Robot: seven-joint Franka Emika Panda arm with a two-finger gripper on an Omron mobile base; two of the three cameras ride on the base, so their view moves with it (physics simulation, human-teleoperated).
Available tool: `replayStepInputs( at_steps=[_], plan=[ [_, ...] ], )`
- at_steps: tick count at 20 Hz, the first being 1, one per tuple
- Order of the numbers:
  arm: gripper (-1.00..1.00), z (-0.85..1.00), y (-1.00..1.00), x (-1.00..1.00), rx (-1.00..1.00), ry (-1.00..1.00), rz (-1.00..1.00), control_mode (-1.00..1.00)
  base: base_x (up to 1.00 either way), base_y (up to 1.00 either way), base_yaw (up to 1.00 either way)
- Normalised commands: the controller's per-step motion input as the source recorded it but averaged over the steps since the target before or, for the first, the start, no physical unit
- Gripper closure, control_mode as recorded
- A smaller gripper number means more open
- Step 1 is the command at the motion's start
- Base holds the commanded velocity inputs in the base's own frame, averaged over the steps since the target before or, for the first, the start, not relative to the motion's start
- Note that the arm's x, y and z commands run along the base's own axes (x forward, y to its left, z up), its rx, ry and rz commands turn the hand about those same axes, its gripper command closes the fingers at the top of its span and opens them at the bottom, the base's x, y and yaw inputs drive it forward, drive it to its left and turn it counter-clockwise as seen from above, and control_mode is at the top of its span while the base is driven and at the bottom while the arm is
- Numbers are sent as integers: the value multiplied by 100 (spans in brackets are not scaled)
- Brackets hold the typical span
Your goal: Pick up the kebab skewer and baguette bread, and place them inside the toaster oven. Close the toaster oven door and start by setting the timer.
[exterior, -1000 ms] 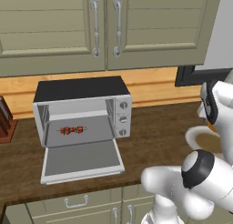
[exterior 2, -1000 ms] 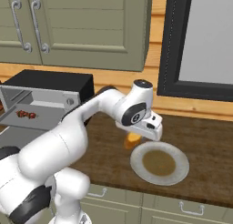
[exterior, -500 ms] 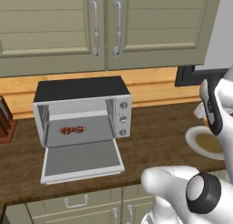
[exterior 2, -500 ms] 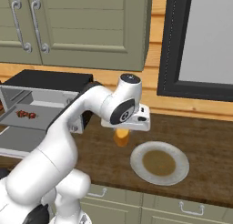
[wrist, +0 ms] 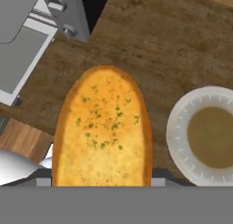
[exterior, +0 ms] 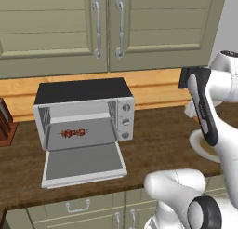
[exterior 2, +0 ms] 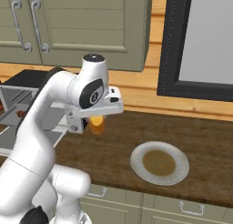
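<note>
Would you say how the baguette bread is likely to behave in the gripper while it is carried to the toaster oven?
The baguette bread looks crusty and keeps its shape, so it is probably stiff, not floppy. It seems light for its size. Its rounded sides bulge past the gripper, so it might twist or slip if swung hard toward the toaster oven.

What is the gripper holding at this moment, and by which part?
The gripper holds the baguette bread above the counter, gripping it around its middle; the exact contact is hidden.
</note>
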Motion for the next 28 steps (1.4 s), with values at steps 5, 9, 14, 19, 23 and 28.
replayStepInputs(
  at_steps=[5, 9, 14, 19, 23, 28],
  plan=[
    [100, 10, 85, -43, -13, -27, 20, -100, 0, 0, 0],
    [100, 15, 84, -10, -5, -14, 29, -100, 0, 0, 0],
    [100, 39, 94, 0, -3, 3, 32, -100, 0, 0, 0],
    [100, 15, 100, 0, -13, 5, 36, -100, 0, 0, 0],
    [100, 0, 100, -2, -16, 0, 27, -100, 0, 0, 0],
    [100, -3, 88, 30, -11, 0, 19, -100, 0, 0, 0]
  ],
)
